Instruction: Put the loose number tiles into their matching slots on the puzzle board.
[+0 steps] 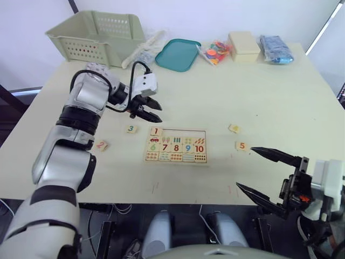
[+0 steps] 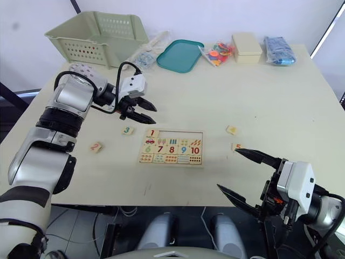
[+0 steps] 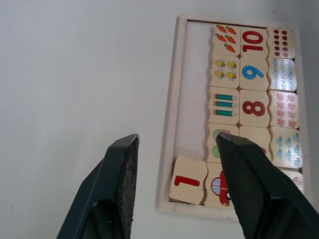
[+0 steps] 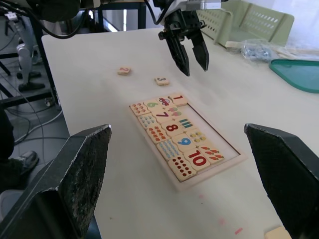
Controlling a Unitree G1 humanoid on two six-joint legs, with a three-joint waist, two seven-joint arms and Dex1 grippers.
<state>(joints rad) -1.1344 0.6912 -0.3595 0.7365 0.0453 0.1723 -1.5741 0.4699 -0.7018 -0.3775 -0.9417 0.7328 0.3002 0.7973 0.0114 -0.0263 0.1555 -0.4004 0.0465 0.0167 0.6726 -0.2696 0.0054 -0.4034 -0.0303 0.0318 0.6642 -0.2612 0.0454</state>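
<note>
On a pale table lies the puzzle board, printed with coloured digits 6, 7, 8, 9 and 10 beside counting pictures. Tile 1 sits tilted at the left end of the slots, whose remaining recesses are bare. Above that corner hovers the left gripper, fingers released and holding nothing. Tile 3 and tile 2 lie left of the board; tile 5 and another tile, its digit unreadable, lie right. Near the table's front edge, the right gripper is spread wide, empty
</note>
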